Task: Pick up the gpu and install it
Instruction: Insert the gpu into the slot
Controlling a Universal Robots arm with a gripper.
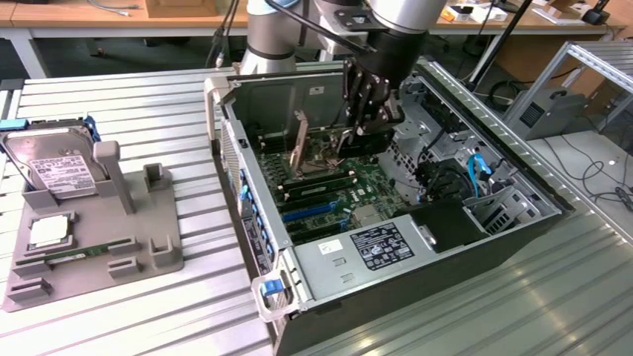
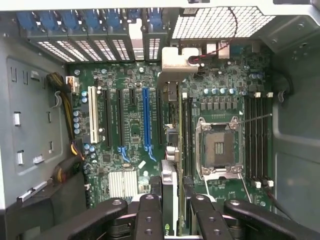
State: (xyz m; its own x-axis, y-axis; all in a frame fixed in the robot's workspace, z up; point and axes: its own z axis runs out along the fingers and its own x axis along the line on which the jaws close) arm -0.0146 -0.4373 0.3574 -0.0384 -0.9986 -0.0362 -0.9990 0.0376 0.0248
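Black pincer [image 1: 364, 127] fingers [image 2: 150, 220] clench the gpu [image 2: 169, 192] edge-on between them, holding it upright inside the open computer case [image 1: 259, 245], just above the green motherboard [image 2: 132, 125]. Directly beneath the pincer lie the expansion slots and the bare processor socket [image 2: 218, 148]. Well away from the pincer, a grey fixture [image 1: 148, 248] on the ribbed metal worktop [image 1: 118, 100] holds a silver hard drive [image 1: 52, 163].

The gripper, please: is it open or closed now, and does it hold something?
Gripper: closed on the gpu, held edge-on above the motherboard inside the computer case.
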